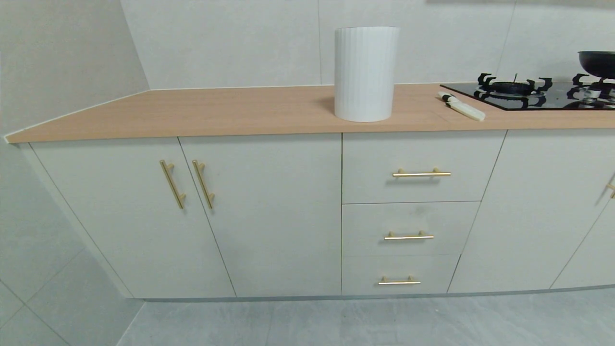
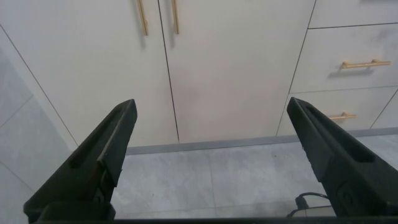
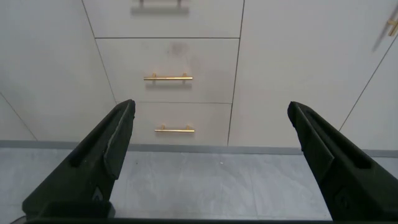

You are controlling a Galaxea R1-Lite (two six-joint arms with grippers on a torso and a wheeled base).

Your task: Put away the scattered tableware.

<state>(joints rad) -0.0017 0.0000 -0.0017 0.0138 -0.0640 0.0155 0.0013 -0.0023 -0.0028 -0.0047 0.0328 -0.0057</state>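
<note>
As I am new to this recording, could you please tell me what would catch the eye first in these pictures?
A tall white ribbed canister stands on the wooden countertop, above the drawers. To its right a pale knife lies beside the black gas hob. The left gripper and right gripper are open, low before the cabinet fronts.

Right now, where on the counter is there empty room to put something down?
The biggest bare patch of the counter runs from its left end to the tall white container. A smaller gap lies between that container and the white knife. The right end is crowded: the knife lies close beside the stove, which carries a black pan.
</note>
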